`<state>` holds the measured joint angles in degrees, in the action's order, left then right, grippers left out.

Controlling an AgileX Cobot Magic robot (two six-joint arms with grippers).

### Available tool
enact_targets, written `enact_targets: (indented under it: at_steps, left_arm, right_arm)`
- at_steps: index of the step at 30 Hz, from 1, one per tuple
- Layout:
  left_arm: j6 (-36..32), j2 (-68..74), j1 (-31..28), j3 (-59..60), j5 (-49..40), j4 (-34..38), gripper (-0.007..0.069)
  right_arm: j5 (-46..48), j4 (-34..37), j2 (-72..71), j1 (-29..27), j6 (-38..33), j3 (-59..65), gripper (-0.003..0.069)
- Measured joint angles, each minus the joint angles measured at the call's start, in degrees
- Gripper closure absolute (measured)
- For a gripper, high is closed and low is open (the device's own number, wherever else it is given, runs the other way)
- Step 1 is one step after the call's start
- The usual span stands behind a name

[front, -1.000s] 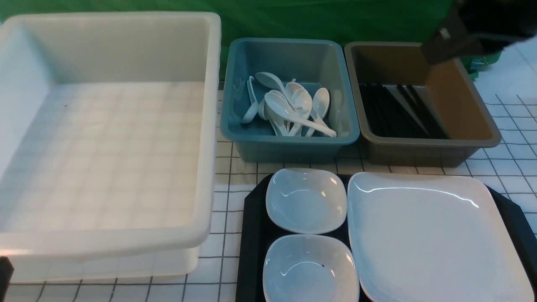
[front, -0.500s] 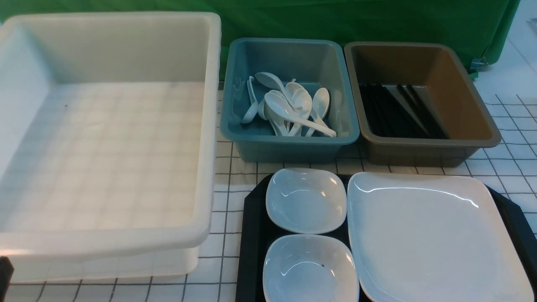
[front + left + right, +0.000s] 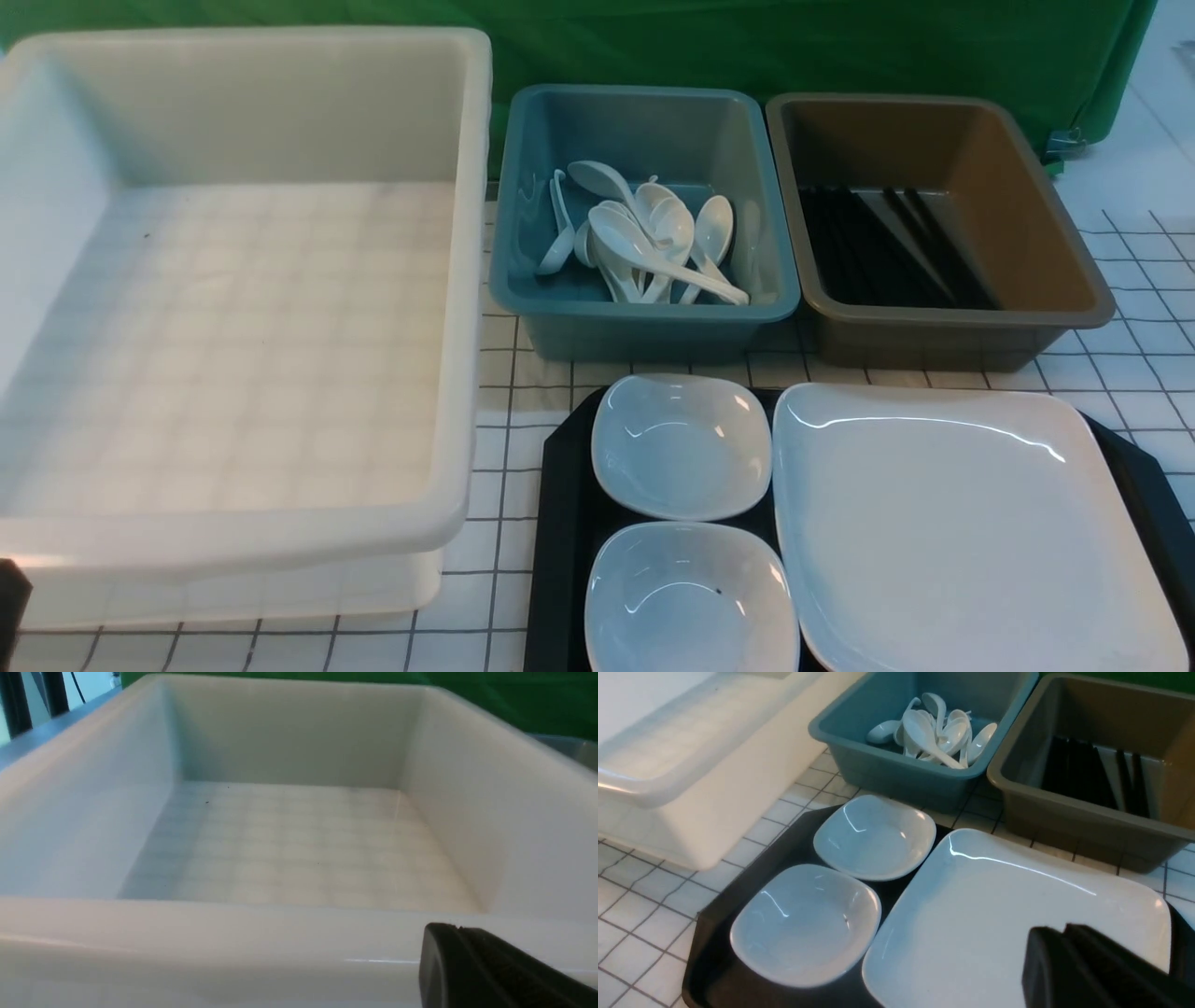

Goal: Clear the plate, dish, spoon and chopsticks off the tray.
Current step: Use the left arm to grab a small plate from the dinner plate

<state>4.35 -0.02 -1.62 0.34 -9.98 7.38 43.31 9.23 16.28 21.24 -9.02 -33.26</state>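
Plate [image 3: 962, 532] on tray [image 3: 562, 560] beside two dishes [image 3: 683, 448], left tool [image 3: 460, 933] pressed together, right tool [image 3: 1057, 933] of unclear spread

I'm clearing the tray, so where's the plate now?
In the front view, the plate lies on the tray's right side, beside the two bowls.

front view: tray [image 3: 560, 560] and plate [image 3: 971, 532] cut off at near edge | chopsticks [image 3: 896, 247] overlapping, uncountable

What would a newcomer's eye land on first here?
Probably the big glossy white plate on the black tray, two small white dishes beside it. Next, the huge translucent white tub on the left, then the white spoons heaped in the blue tub.
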Motion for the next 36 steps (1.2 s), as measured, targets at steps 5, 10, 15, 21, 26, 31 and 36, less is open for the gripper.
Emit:
enact_targets:
  at_steps: [5, 10, 15, 21, 26, 31, 36]
  left_arm:
    - [15.7, 0.0, 0.0, 0.0, 0.5, 27.9, 0.0603]
    - [20.6, 0.0, 0.0, 0.0, 1.9, 38.7, 0.0603]
    - [18.9, 0.0, 0.0, -1.2, 4.6, 40.8, 0.0603]
    - [10.2, 2.8, 0.0, -18.6, -3.5, 38.6, 0.0603]
    - [-1.4, 18.4, 0.0, -38.0, -24.9, 37.5, 0.0603]
    - [-14.8, 40.5, 0.1, -52.9, -54.6, 37.6, 0.0603]
    - [-20.2, 53.0, 3.3, -58.1, -58.2, 45.5, 0.0603]
  right_arm:
    - [-0.7, 0.0, -0.1, 0.0, 0.0, 0.5, 0.0604]
    - [-0.7, 0.0, -0.1, 0.0, 0.0, 0.5, 0.0589]
    - [-0.9, 0.0, -0.1, 0.0, 0.0, 0.5, 0.0580]
    - [-2.8, 0.0, -0.1, 0.0, 0.0, 0.5, 0.0566]
    - [-4.9, 0.0, -0.1, 0.0, 0.0, 0.5, 0.0564]
    - [-5.9, 0.0, -0.1, 0.0, 0.0, 0.5, 0.0552]
    - [-5.9, 0.0, -0.1, 0.0, 0.0, 0.5, 0.0543]
